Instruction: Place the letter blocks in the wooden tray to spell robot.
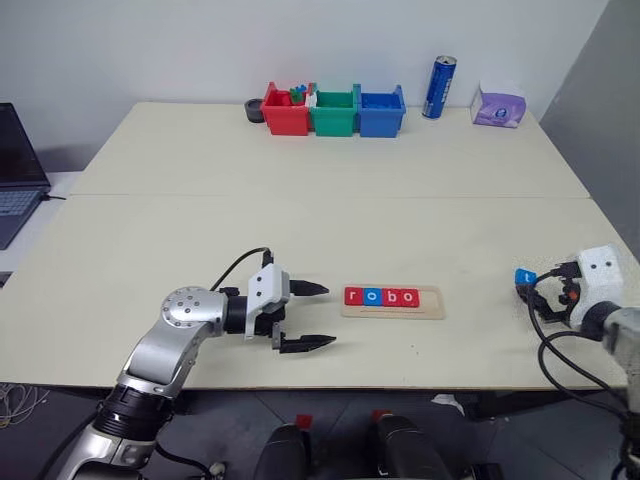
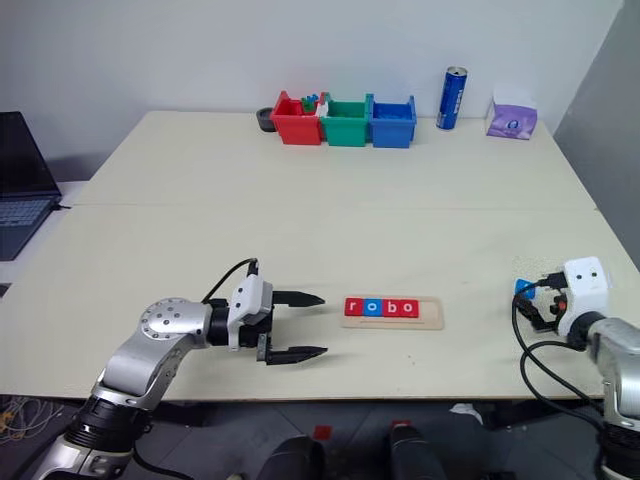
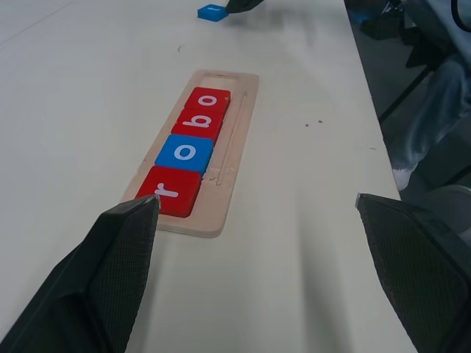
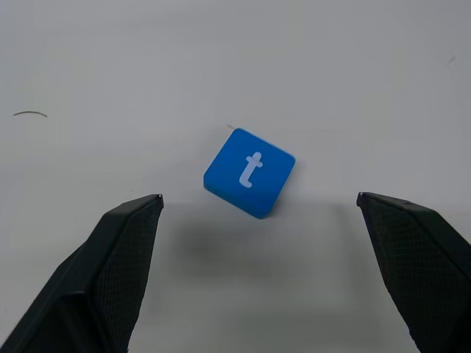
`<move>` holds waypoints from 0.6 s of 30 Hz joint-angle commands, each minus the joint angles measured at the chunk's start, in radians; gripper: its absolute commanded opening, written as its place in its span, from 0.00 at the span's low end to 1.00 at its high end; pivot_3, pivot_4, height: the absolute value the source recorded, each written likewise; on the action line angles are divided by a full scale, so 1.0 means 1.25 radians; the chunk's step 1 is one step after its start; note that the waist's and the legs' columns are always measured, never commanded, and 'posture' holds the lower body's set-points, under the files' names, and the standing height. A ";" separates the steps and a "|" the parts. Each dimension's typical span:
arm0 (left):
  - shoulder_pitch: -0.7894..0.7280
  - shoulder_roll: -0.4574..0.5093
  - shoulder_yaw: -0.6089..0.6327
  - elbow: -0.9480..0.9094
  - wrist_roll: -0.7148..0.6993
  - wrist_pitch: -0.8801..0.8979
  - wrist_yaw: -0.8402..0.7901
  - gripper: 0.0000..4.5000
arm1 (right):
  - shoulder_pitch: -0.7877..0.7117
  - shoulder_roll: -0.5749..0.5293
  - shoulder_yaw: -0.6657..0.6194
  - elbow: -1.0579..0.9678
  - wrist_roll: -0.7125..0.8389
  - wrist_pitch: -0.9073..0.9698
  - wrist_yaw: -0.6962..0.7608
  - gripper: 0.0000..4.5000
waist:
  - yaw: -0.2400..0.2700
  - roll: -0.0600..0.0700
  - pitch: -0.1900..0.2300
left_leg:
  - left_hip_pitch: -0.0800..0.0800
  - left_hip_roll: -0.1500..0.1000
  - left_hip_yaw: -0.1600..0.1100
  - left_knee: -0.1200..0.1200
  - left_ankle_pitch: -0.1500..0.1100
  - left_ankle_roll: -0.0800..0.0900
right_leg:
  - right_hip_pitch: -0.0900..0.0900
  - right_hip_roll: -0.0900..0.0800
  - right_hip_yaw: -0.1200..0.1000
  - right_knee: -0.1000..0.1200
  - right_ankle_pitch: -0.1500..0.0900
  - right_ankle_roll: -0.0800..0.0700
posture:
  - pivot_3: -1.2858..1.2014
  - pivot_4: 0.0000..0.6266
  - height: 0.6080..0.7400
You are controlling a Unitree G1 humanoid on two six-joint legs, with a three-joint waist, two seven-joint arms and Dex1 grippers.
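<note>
While four letter blocks (image 1: 381, 296), three red and one blue, sit in the wooden tray (image 1: 392, 311) at lower centre, a fifth blue block (image 4: 249, 172) lies on the tabletop (image 1: 320, 230) at lower right. Both the left hand (image 1: 312, 316) and the right hand (image 4: 257, 243) gape wide, holding nothing.

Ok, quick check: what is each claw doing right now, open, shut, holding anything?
Left claw: open, holding nothing, beside the wooden tray.
Right claw: open, holding nothing, with the blue t block on the table ahead of it.

Bright, even indoor light, soft faint shadows on the pale table (image 1: 300, 200), all views sharp without glare.
</note>
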 commanded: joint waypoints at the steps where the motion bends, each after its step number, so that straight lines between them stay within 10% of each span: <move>1: -0.006 -0.001 0.000 -0.032 -0.011 0.003 0.001 1.00 | -0.026 0.040 -0.036 -0.020 0.008 -0.010 -0.081 1.00 | 0.000 0.000 0.000 | 0.000 0.000 0.000 0.000 0.000 0.000 | 0.000 0.000 0.000 0.000 0.000 0.000 | 0.52 0.24 1.00; 15: -0.020 -0.003 -0.002 -0.022 -0.006 0.004 -0.003 1.00 | -0.075 0.194 -0.008 0.092 -0.007 -0.116 -0.275 1.00 | -0.001 0.000 0.000 | 0.000 0.000 0.001 0.000 0.000 0.000 | 0.000 0.000 0.000 0.000 0.000 0.000 | 0.52 0.24 1.00; 18: -0.019 -0.002 0.000 -0.021 -0.006 0.002 -0.003 1.00 | -0.067 0.195 0.001 0.095 -0.013 -0.111 -0.296 0.86 | -0.001 0.000 0.000 | 0.000 0.000 0.001 0.000 0.000 0.000 | 0.000 0.000 0.000 0.000 0.000 0.000 | 0.52 0.24 1.00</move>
